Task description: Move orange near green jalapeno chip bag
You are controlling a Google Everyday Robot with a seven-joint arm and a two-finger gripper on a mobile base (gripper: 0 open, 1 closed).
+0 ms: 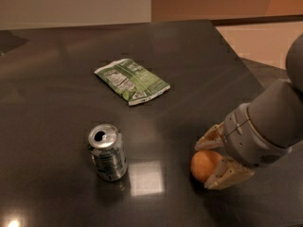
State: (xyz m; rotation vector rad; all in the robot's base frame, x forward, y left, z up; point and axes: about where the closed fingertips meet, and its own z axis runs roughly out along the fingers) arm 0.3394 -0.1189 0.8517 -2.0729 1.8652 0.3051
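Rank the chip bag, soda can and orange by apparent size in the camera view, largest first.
1. green jalapeno chip bag, narrowly.
2. soda can: nearer the camera, almost as large, so these two are unsure.
3. orange: clearly smallest, partly hidden by the claw at lower right.

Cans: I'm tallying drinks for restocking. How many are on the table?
1. The can stands front left, apart from the bag behind it. The tool is front right, at the orange. None seems hidden.
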